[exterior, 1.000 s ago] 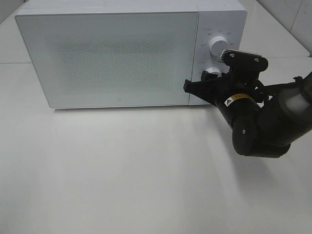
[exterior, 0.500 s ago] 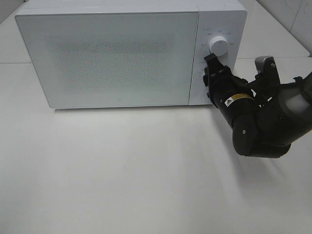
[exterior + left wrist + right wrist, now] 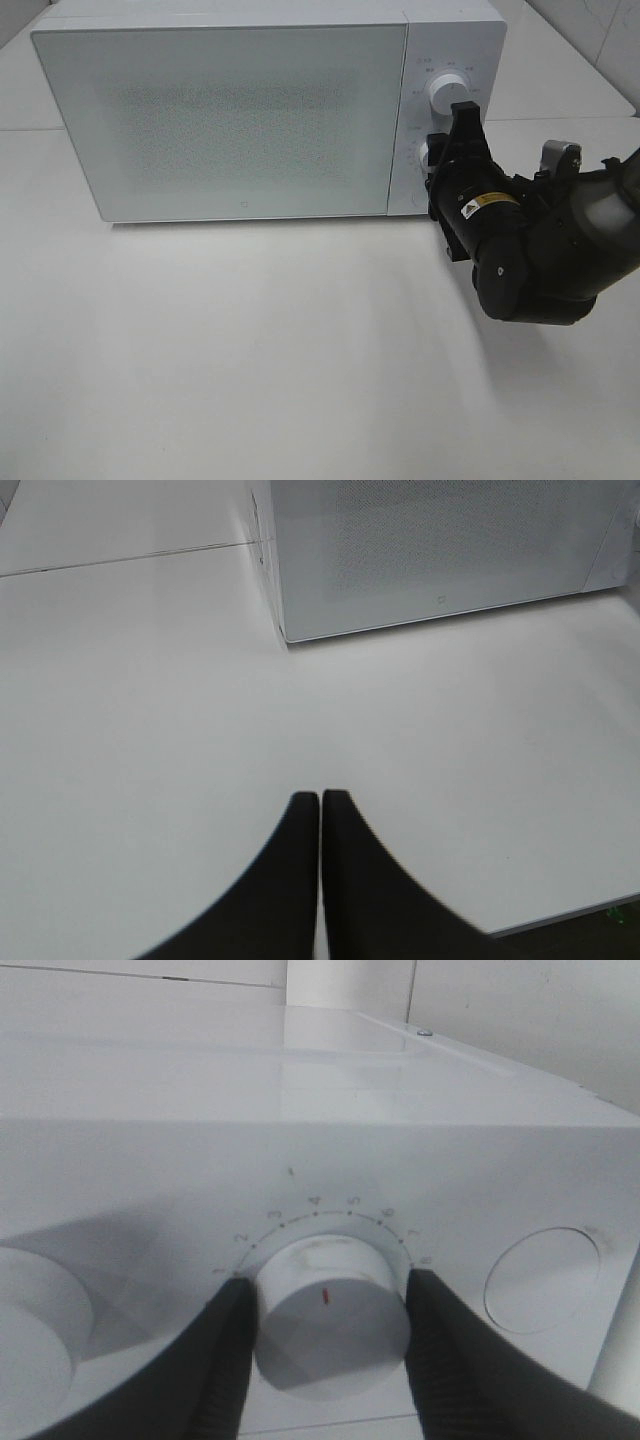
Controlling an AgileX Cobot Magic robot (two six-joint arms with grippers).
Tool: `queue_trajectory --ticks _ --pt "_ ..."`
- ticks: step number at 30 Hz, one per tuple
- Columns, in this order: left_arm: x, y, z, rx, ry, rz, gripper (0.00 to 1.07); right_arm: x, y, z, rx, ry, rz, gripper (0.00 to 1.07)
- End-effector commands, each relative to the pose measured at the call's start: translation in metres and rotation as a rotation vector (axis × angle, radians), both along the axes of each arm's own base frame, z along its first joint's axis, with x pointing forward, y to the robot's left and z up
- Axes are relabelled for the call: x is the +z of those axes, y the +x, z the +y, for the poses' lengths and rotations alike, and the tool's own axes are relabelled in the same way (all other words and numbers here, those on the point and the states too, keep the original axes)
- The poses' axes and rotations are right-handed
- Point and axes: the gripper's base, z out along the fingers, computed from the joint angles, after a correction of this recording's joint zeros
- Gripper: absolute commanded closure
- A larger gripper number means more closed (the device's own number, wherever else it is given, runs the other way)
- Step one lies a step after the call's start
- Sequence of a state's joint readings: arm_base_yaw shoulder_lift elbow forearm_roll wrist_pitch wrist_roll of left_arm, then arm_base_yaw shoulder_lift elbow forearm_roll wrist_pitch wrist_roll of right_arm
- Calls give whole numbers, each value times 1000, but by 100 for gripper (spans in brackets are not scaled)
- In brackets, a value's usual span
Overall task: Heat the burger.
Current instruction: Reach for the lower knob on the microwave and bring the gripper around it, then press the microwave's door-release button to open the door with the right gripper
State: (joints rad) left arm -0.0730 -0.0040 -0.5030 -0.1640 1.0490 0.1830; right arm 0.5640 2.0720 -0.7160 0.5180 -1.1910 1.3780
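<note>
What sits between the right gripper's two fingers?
A white numbered dial on the microwave, clamped at its sides by the right gripper. The right wrist view shows it.

Right gripper (image 3: 328, 1290) rolled clockwise on lower dial (image 3: 330, 1330) of microwave (image 3: 250, 110). Fingers, earlier spread sideways, now one above other; upper finger (image 3: 465, 115) up beside top dial (image 3: 447, 92). Wrist camera (image 3: 560, 155) swung from above arm to right side.

The microwave (image 3: 268, 105) stands at the back of the surface (image 3: 250, 350). Right of its door (image 3: 220, 120), the upper knob (image 3: 447, 92) sits above the lower knob (image 3: 330, 1320), flanked by the fingers (image 3: 225, 1360) of the right gripper (image 3: 330, 1285).
</note>
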Motion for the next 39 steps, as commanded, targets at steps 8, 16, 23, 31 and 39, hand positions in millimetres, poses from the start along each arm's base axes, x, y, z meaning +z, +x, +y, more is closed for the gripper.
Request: queue_trajectory --ticks 8,16,23,31,39 --pt "0 -2 0 4 -6 -26 106 22 4 0 -15 23 -223 61" --pt "0 -2 0 4 -6 -26 106 21 3 -2 -38 -17 -219 35" --pt "0 -2 0 4 -6 -26 106 22 2 8 82 -59 -241 35" --pt "0 -2 0 4 -6 -26 106 24 -2 23 276 -369 -330 41" --pt "0 -2 0 4 -6 -26 106 23 -8 35 453 -927 -513 41"
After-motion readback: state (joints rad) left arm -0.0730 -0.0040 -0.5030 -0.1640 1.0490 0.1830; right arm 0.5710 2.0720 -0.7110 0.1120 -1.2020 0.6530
